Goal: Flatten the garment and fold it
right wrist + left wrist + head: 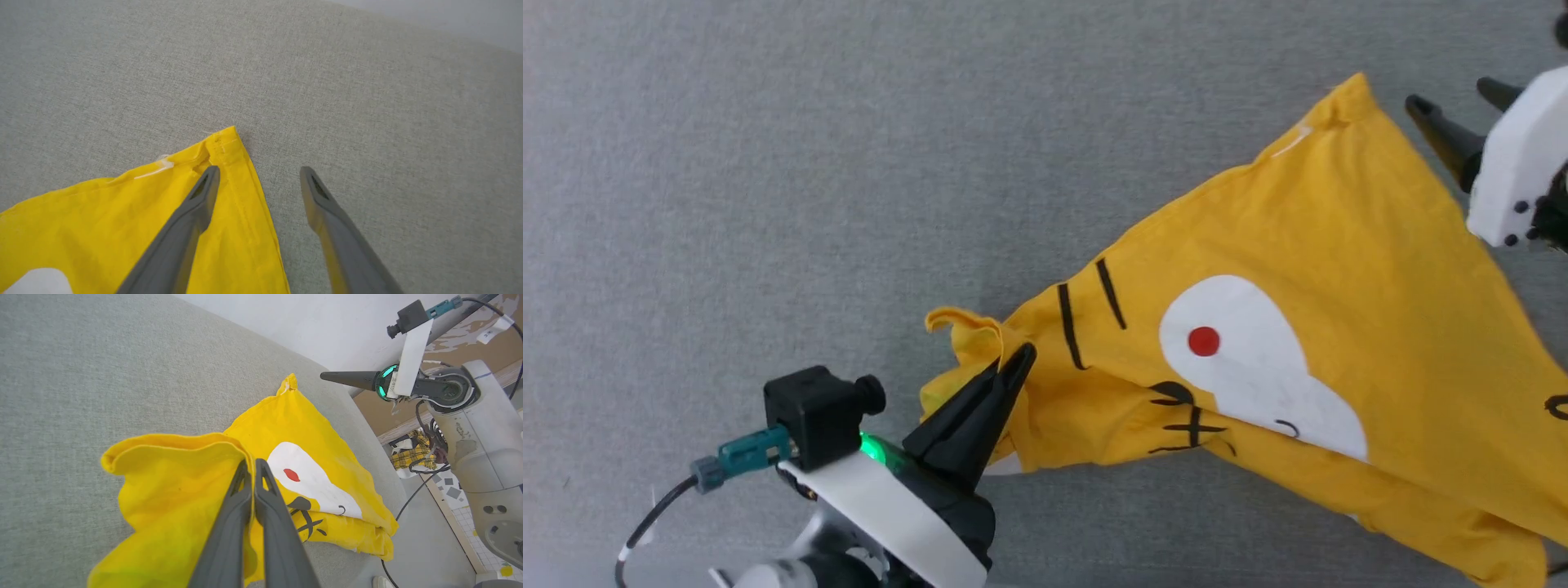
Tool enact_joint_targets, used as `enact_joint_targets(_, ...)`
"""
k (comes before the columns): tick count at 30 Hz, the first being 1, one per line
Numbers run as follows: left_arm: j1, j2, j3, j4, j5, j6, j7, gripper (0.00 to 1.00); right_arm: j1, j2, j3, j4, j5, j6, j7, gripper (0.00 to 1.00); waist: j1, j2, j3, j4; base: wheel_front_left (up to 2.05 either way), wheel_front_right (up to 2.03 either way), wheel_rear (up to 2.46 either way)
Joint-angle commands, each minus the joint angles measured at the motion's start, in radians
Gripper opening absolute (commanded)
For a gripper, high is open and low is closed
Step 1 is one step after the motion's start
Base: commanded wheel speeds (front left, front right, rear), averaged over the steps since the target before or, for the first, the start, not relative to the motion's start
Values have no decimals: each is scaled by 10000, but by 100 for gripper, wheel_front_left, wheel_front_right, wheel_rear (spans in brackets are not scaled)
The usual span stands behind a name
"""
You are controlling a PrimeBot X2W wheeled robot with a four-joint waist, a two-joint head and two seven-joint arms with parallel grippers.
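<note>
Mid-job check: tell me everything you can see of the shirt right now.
The shirt is bright yellow, cotton-like cloth, with a white patch, a red dot and black stripes facing up. It lies rumpled and partly doubled over on the grey surface. The left gripper is shut on a bunched edge; the open right gripper hangs at its hemmed far corner, astride the edge.

The garment is a bright yellow T-shirt lying crumpled and print-up across the grey bench. Its white face patch with a red dot shows, along with black stripes and marks. One pointed, hemmed corner lies flat at the far right, while the opposite end is bunched and pinched in my closed left pincer, its edge curling over.
</note>
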Motion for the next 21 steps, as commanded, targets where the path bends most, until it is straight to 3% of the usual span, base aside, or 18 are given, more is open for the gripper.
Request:
enact_joint_targets(1,-223,-61,-44,65,47,-117,-51,0,-215,-90,187,228,-75,-9,95,100,-3,0,500,493,0,0,0)
enact_joint_targets(11,-627,-202,-173,309,-8,-275,-205,0,-824,-257,742,1449,-212,-9,-67,99,-3,0,995,935,0,0,0)
enact_joint_targets(14,-718,-226,-169,367,-29,-298,-255,0,-926,-280,851,1748,-187,-9,-41,78,-3,0,1108,1013,0,0,0)
enact_joint_targets(15,-739,-232,-165,389,-40,-304,-271,0,-947,-296,896,1826,-179,-9,-28,46,-3,0,1127,1029,0,0,0)
enact_joint_targets(17,-769,-238,-151,428,-60,-310,-300,0,-985,-323,988,1965,-144,-9,14,0,-3,0,1162,1041,0,0,0)
enact_joint_targets(21,-790,-265,-77,489,-118,-305,-408,0,-1075,-271,1071,2091,-26,-9,-154,0,-3,0,1126,946,0,0,0)
